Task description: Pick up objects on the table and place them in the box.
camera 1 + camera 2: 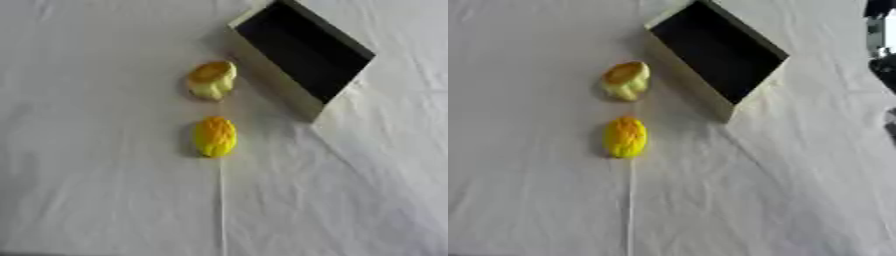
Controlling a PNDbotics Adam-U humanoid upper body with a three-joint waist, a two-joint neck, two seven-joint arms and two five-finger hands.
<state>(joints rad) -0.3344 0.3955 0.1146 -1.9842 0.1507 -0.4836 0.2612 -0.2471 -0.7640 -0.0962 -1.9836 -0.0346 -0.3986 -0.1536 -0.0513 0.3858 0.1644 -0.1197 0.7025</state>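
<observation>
Two yellow objects lie on the white cloth. The nearer one is an oval, ribbed yellow-orange piece [214, 136] near the middle. Farther back sits a pale yellow lumpy piece with an orange top [212, 79], just left of the box. The box [276, 75] is cream-sided with a dark inside, stands askew at the upper middle, and looks empty. Only part of my right hand shows, in the right eye view.
A white wrinkled cloth [105, 190] covers the whole table, with a crease running down from the oval piece. The dark shapes [881, 55] at the right edge in the right eye view are part of my right hand, over the cloth.
</observation>
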